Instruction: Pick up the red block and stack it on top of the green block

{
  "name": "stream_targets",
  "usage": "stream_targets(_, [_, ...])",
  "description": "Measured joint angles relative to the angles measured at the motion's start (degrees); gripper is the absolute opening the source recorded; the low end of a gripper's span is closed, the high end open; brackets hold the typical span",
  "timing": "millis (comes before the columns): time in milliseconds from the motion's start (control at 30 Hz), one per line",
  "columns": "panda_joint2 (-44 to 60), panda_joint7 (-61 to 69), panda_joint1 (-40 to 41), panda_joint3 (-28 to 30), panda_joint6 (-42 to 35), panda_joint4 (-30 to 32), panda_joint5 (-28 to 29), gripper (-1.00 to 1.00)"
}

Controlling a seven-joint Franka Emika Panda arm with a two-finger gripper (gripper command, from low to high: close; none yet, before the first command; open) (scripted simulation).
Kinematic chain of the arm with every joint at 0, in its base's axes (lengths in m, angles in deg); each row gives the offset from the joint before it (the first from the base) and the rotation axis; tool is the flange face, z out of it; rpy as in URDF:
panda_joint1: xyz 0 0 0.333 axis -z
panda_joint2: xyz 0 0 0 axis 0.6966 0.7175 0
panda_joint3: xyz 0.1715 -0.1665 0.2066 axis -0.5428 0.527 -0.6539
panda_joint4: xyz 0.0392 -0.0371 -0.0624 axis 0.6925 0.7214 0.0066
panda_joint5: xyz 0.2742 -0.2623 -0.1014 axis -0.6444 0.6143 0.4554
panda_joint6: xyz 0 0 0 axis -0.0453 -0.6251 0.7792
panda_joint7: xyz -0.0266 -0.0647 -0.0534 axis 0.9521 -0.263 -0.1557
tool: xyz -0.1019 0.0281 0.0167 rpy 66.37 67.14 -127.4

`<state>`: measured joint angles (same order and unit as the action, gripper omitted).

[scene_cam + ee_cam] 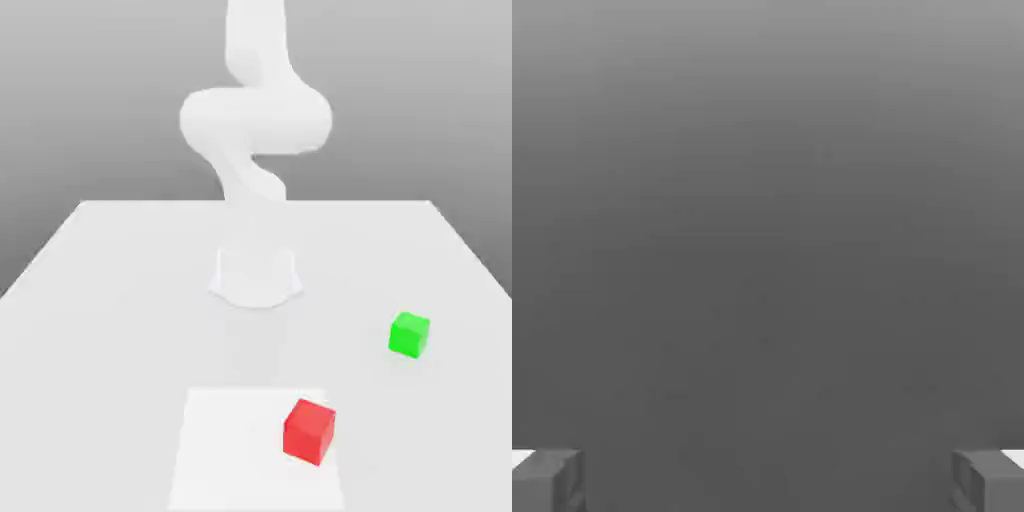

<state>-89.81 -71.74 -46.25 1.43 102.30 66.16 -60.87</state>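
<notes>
Red block point(309, 432): on pale square patch point(235, 450) of table point(130, 330), over the patch's edge on the exterior view's right, near the table edge closest to that camera. Sits flat, turned askew to the patch edges, a corner toward the camera; roughly a cube, no clear long axis. Green block point(409, 335): flat on bare table, farther back, nearer the side edge at the exterior view's right, also askew. Gripper point(768, 482) spread, holding nothing, apart from both blocks. Exterior view gives blocks and arm point(257, 120); hand view gives fingertips against plain grey.
</notes>
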Motion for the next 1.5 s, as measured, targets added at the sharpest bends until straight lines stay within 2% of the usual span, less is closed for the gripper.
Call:
stream_targets(300, [19.05,19.69,-6.91,3.40,10.01,8.43,0.83,0.00])
stream_targets(667, [41.95,45.47,-13.12,4.95,21.99,18.52,-1.30,0.00])
stream_targets(867, [54.44,50.65,-11.87,2.86,31.66,18.32,-4.28,0.00])
stream_targets(900, [56.33,50.95,-11.44,2.35,33.27,18.05,-4.62,-1.00])
stream_targets(1133, [56.72,51.04,-11.32,2.20,33.48,18.00,-4.74,-1.00])
stream_targets(1333, [45.77,48.96,-12.47,3.37,24.39,19.81,-2.04,-1.00])
stream_targets(1500, [36.27,49.01,-24.75,-3.25,21.32,26.06,-6.04,-1.00])
